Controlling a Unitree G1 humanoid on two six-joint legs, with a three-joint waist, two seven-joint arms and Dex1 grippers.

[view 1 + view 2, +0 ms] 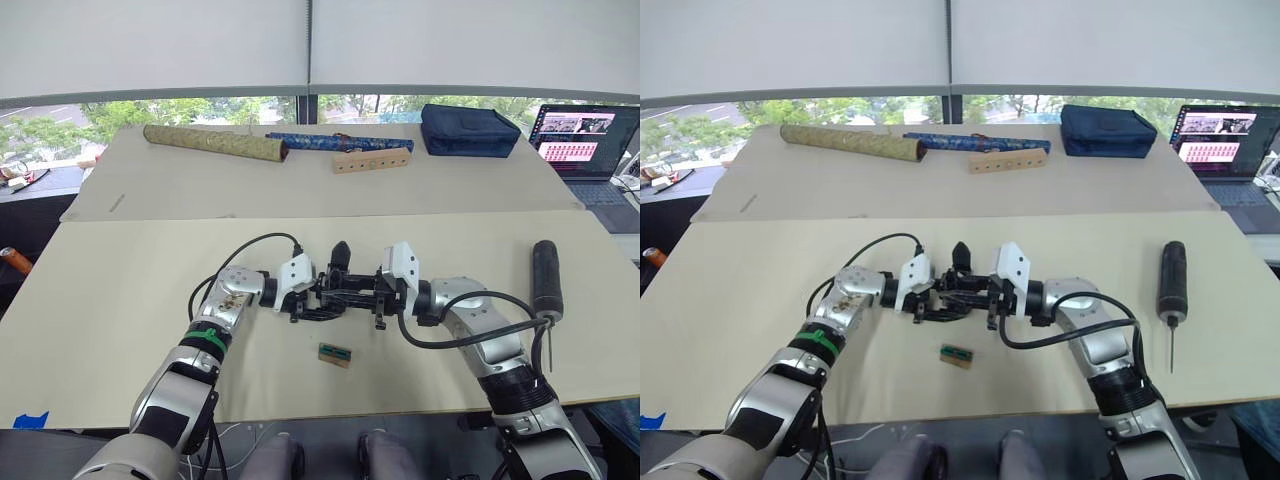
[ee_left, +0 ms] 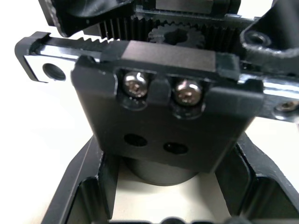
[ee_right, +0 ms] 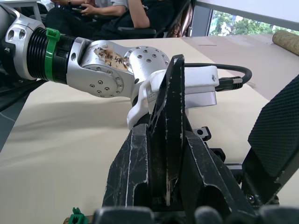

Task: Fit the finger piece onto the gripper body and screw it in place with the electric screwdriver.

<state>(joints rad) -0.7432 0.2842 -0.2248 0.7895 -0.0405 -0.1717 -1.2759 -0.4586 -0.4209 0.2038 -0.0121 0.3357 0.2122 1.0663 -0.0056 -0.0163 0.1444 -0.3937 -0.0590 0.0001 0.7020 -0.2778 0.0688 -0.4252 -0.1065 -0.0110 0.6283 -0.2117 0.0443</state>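
Holding the gripper body (image 1: 340,285) mid-bench, left gripper (image 1: 312,300) clamps it; right gripper (image 1: 372,296) clamps finger piece (image 3: 168,126), upright, touching its right.

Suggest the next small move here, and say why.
Probably the right gripper should seat the finger piece on the gripper body, which the left gripper steadies. The electric screwdriver lies untouched to the right.
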